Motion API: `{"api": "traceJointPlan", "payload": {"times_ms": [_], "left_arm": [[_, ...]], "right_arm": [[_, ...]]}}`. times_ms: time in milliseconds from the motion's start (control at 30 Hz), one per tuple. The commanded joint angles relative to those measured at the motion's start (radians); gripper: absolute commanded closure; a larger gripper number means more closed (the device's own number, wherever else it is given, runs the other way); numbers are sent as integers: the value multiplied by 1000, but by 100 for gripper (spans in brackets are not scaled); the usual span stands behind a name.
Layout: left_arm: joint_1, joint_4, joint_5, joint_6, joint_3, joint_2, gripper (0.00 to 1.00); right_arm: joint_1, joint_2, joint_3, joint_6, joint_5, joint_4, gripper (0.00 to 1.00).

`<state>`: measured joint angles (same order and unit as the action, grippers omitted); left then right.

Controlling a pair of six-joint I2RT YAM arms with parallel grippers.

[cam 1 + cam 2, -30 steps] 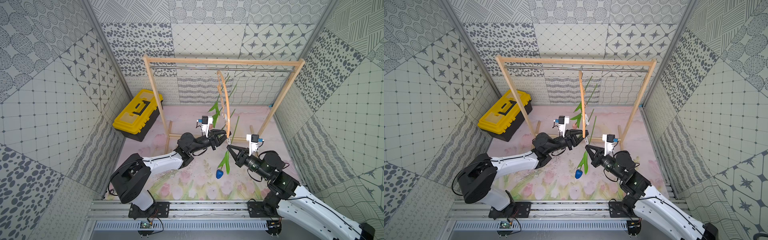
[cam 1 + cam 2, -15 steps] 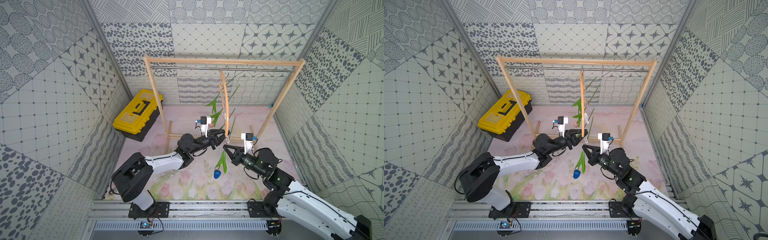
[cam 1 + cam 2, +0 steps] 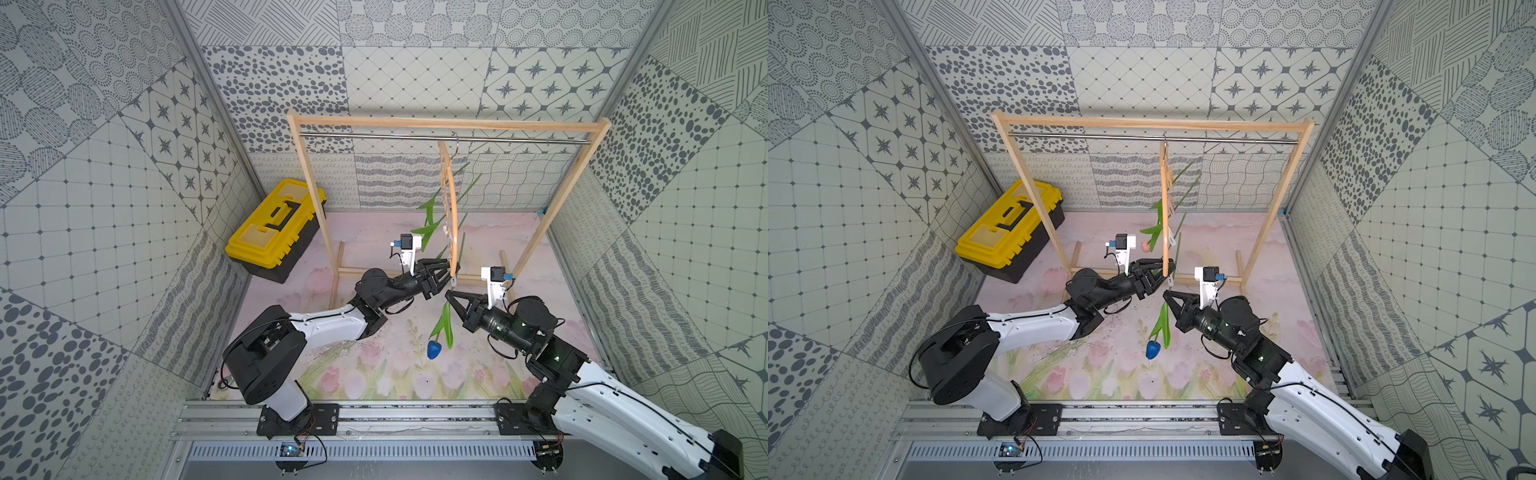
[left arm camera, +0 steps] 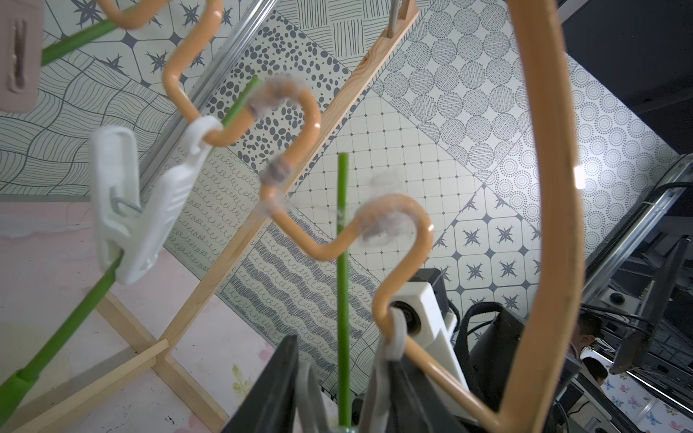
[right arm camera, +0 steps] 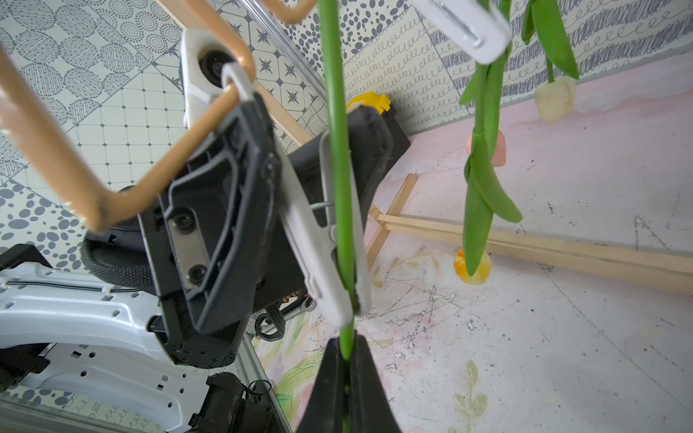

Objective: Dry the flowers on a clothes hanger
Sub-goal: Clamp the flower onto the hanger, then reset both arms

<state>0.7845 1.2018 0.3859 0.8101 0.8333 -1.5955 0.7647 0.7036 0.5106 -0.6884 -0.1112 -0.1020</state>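
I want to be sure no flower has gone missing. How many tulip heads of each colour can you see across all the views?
Blue tulip head: 1
Pink tulip head: 1
Cream-white tulip head: 1
Yellow-orange tulip head: 1
Total: 4

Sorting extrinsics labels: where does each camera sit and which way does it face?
Both top views: high over the front rail, looking down at the clothes hanger on the wooden frame; left arm and right arm show.
Left wrist: on the left arm, looking up past the left fingers at the hanger's wavy bar.
Right wrist: looks past the right fingers, shut on the stem, towards the left arm.
Shared: both wrist views show that stem and clothespin.
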Motion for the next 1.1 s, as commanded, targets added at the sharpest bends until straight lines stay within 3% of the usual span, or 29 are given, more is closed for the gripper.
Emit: {"api": "traceJointPlan", "payload": {"times_ms": [0, 200, 367, 433, 500, 633, 700, 767, 833, 867, 967, 1067], "left_arm": [[8, 13, -24, 28, -7, 12, 54], [7, 22, -53, 12, -43, 34, 43], [-2, -52, -94, -44, -101, 101, 34], [-12, -124, -107, -72, -121, 149, 34], [-22, -231, -151, -109, -146, 213, 31], [-26, -512, -271, -228, -177, 357, 26], [-26, -702, -405, -284, -173, 433, 25], [-25, -961, -607, -323, -124, 506, 22], [-28, -1180, -820, -343, -71, 547, 19], [-29, -1261, -909, -368, -46, 561, 16], [-81, -1470, -1135, -399, 45, 531, 12], [-214, -1718, -1228, -337, 176, 424, 10]], "right_arm": [[5, -8, 24, 9, -4, -35, 100], [5, -10, 25, 8, 12, -9, 100], [4, -46, 25, 12, 68, 97, 63], [-2, -80, 25, 26, 118, 184, 41], [-13, -118, 79, 54, 170, 301, 31], [-32, -168, 168, 109, 311, 552, 23], [-37, -170, 239, 133, 414, 686, 19], [-53, -126, 330, 141, 559, 829, 15], [-112, -44, 419, 116, 659, 963, 14], [-169, -3, 454, 114, 652, 1004, 14], [-441, 96, 476, 115, 441, 997, 15], [-681, 139, 439, 68, 289, 892, 14]]}}
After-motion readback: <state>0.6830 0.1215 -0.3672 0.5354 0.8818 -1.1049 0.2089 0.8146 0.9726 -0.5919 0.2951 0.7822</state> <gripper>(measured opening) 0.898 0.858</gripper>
